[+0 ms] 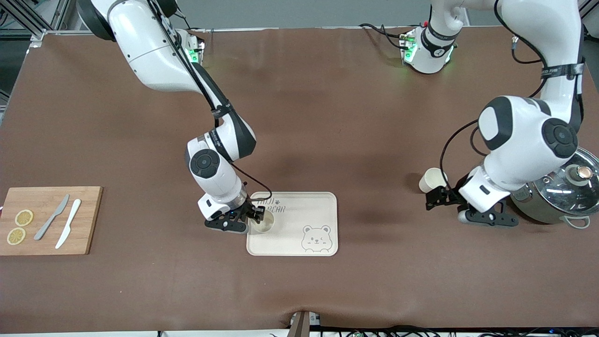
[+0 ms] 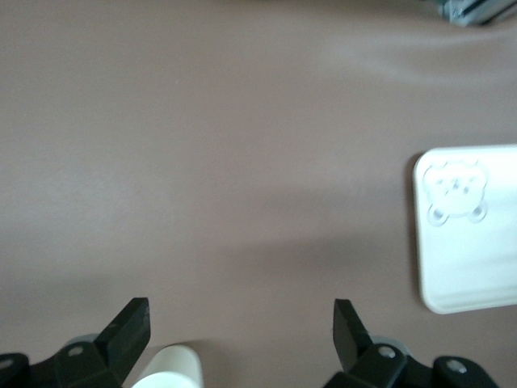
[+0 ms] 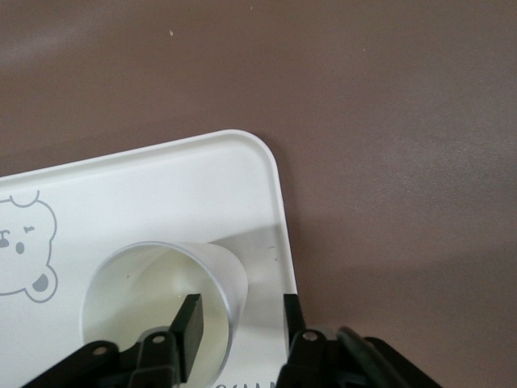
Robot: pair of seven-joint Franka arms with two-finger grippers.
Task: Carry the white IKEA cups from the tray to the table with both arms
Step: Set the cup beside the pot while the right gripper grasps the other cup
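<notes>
One white cup (image 1: 263,224) stands on the cream bear-printed tray (image 1: 309,210), in the corner toward the right arm's end. My right gripper (image 1: 255,216) is down at that cup and open. In the right wrist view one finger (image 3: 191,323) is inside the cup (image 3: 153,291) and the other is outside its wall, neither pressing it. The second white cup (image 1: 432,180) sits on the bare table toward the left arm's end. My left gripper (image 1: 433,199) is high above the table and wide open. In the left wrist view (image 2: 240,323) that cup (image 2: 171,368) lies near one finger, not gripped.
A steel pot with a glass lid (image 1: 561,194) stands close to the left arm's wrist. A wooden board (image 1: 51,220) with two knives and lemon slices lies at the right arm's end. The tray (image 2: 468,242) also shows in the left wrist view.
</notes>
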